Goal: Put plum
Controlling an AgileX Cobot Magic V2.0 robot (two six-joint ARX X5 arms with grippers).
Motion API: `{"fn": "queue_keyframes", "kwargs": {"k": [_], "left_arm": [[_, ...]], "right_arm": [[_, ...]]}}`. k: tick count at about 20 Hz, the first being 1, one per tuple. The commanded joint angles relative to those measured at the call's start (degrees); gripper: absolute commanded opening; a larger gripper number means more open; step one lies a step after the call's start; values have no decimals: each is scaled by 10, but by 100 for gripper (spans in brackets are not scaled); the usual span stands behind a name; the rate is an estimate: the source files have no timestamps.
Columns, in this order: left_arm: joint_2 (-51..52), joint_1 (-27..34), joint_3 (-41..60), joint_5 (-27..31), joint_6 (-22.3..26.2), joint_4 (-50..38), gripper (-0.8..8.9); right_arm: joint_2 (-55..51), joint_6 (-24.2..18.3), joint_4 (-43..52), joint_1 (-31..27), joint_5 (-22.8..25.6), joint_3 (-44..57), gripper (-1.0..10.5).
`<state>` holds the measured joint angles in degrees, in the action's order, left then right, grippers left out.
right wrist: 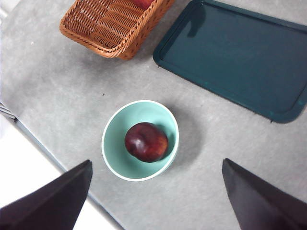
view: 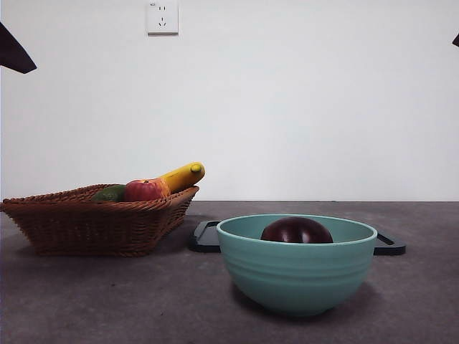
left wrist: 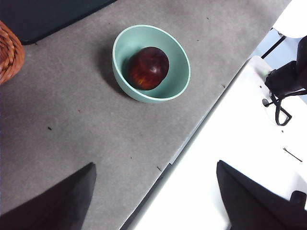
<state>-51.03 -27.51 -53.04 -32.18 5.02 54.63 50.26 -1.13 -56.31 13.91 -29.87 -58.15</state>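
The plum [view: 297, 231] sits in the bowl [view: 296, 276]; behind lies a tray [view: 205, 237], the basket [view: 93, 223] to its left.

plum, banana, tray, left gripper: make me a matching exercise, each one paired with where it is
Things:
1. plum
2. banana
3. tray
4. left gripper

Places:
A. in the wicker basket
B. bare, behind the bowl
C. in the teal bowl
D. raised, open, holding nothing

Pairs: 1-C, 2-A, 3-B, 4-D
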Motion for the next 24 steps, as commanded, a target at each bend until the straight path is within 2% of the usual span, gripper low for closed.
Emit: {"fn": "queue_keyframes", "kwargs": {"k": [1, 5, 10, 18, 24], "left_arm": [[-3, -3, -6, -5, -1, -4, 402], [-3, -3, -6, -5, -1, -4, 402], [-3, -3, -6, -5, -1, -4, 402], [-3, -3, -6, -5, 1, -4, 402], [-3, -3, -6, -5, 1, -4, 402]], "right_arm": [[16, 39, 5, 16, 2, -10, 432], [52, 73, 31, 56, 46, 28, 432], [107, 116, 152, 90, 64, 105, 412], [219, 117, 252, 147, 130, 141, 339], [274, 125, 285, 175, 176, 141, 199]]}}
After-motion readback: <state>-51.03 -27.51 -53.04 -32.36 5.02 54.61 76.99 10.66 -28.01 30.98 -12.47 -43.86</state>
